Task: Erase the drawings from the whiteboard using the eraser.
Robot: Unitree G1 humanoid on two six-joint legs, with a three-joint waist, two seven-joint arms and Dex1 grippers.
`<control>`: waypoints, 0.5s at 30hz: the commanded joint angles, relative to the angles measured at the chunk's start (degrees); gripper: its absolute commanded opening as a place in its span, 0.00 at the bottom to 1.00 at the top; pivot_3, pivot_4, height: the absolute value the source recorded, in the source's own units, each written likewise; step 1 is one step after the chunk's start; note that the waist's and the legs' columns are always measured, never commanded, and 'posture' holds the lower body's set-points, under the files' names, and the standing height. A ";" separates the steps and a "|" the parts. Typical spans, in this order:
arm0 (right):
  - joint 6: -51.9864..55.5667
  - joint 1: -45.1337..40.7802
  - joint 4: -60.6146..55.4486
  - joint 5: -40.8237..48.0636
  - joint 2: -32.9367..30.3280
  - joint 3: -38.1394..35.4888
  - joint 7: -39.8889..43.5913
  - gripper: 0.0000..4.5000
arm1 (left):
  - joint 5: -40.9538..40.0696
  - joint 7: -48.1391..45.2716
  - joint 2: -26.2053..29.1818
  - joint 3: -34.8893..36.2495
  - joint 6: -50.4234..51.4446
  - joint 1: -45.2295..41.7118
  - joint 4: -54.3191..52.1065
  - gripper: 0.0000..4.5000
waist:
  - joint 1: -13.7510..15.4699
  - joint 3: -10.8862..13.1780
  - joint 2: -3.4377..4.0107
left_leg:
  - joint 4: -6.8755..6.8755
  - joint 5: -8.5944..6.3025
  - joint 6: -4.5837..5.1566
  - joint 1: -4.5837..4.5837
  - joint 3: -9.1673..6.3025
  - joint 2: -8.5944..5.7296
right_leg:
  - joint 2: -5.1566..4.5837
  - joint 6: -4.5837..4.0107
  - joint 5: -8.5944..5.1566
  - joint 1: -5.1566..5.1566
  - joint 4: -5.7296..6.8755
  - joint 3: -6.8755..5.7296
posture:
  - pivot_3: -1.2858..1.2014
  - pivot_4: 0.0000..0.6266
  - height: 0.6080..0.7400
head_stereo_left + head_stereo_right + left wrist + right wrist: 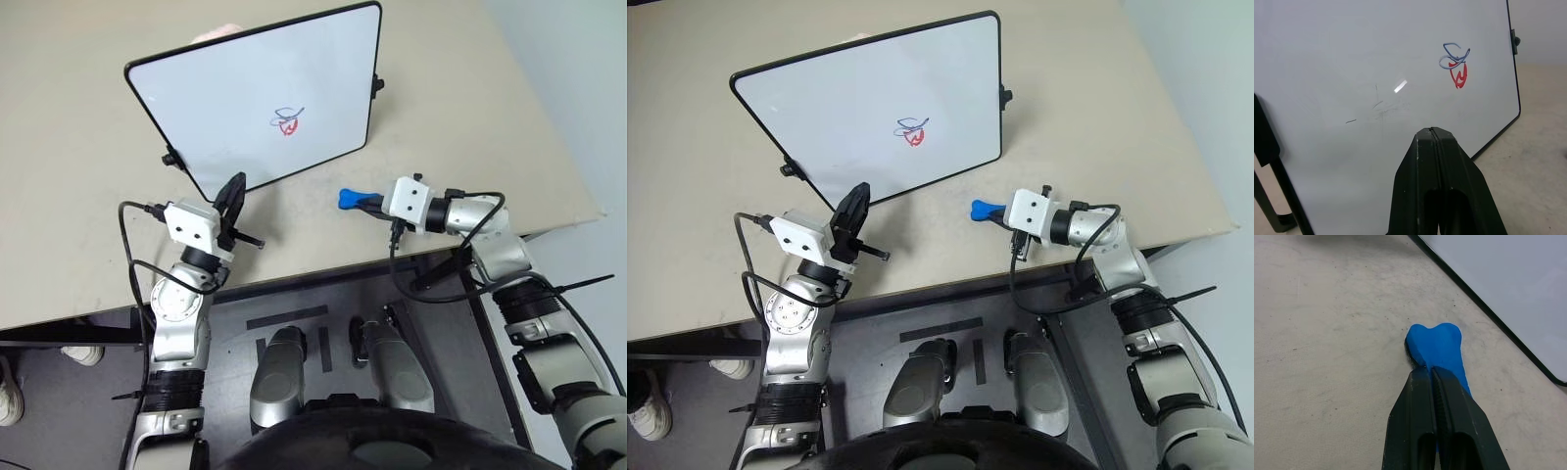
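Overhead, one board [257, 98] stands propped on the table [69, 196] with one scribble [288, 119] low on its right half. One eraser [349, 198], just off the board's lower right corner, lies under the right gripper's shut, empty fingers; if held only at its end, it may twist or slip when pressed.

Left wrist: the left gripper [1436, 142] is pressed together, empty, facing the board.

Right wrist: jaws are shut, empty, over the eraser's rear; a push could topple the board.
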 commanded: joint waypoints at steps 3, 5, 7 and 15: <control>-2.62 -1.22 1.05 -3.80 -0.62 1.20 -1.34 0.01 | 0.00 -0.20 -0.29 -0.38 -1.45 -1.11 -0.20 0.00 | 0.00 0.00 0.00 | 0.00 0.01 0.01 0.02 0.00 0.00 | 0.00 0.00 0.00 0.00 0.01 0.00 | 0.52 0.24 1.00; -3.23 -1.35 1.37 -4.35 -0.69 1.28 -1.50 0.01 | 0.01 -0.21 -0.34 -0.43 -1.51 -1.21 -0.08 0.00 | -0.02 0.00 0.00 | 0.00 0.01 0.01 0.04 0.00 0.00 | 0.00 0.00 0.01 0.02 0.01 0.00 | 0.52 0.24 1.00; -2.68 -1.53 1.49 -3.78 -0.41 0.97 -1.25 0.01 | 0.00 -0.24 -0.40 -0.49 -1.59 -1.29 0.03 0.00 | -0.03 0.00 0.00 | 0.00 0.01 0.01 0.11 0.00 0.00 | 0.00 0.00 0.00 0.08 0.01 0.00 | 0.52 0.24 1.00; -3.82 -1.62 2.65 -4.86 -0.60 1.04 -2.27 0.38 | -0.02 -0.30 -0.53 -0.53 -1.59 -1.44 0.19 0.00 | -0.03 0.00 0.00 | 0.00 0.01 0.01 0.22 0.00 0.00 | 0.00 0.22 -0.13 0.22 -0.01 0.00 | 0.52 0.24 1.00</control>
